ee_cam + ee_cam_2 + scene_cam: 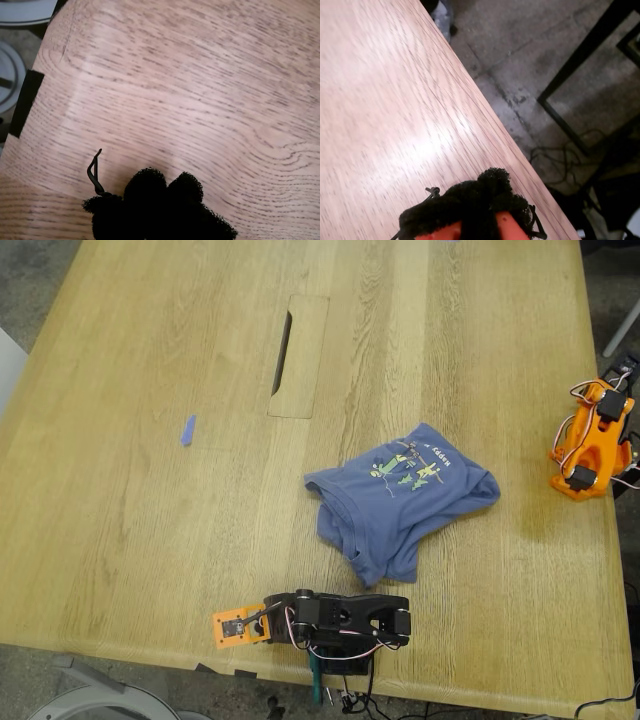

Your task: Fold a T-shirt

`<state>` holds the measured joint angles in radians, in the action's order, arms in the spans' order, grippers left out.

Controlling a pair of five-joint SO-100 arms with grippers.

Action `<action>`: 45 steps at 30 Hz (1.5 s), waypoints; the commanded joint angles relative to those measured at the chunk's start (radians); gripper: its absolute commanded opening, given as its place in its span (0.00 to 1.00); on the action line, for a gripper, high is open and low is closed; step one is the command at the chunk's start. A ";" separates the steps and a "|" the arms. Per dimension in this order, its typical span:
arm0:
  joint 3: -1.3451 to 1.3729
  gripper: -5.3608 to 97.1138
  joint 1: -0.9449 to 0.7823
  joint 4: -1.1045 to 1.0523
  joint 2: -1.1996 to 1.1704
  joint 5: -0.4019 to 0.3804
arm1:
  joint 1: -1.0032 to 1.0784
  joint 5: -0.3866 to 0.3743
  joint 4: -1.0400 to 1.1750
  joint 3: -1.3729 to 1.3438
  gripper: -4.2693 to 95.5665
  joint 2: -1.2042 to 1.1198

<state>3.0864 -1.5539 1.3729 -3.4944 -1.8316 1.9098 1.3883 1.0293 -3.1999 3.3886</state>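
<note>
The pale oak-grain counter (130, 490) is smooth and hard, and on it the T-shirt (398, 498) lies as a soft, rumpled slate-blue heap, well away from my first hand (160, 192) and my second hand (485, 192), neither touching it. Both hands show fuzzy black padded tips pressed together over bare wood. The risk I judge: pinching this bunched cotton could lift several layers together, leaving a lopsided fold.
</note>
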 commanded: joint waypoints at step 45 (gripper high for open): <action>-0.020 0.05 0.008 0.055 -0.114 0.044 | 0.198 0.276 0.227 -0.067 0.05 0.015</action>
<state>3.0864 -1.5555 1.4159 -3.4944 -1.7856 2.0325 1.6552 1.2517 -3.1999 3.4008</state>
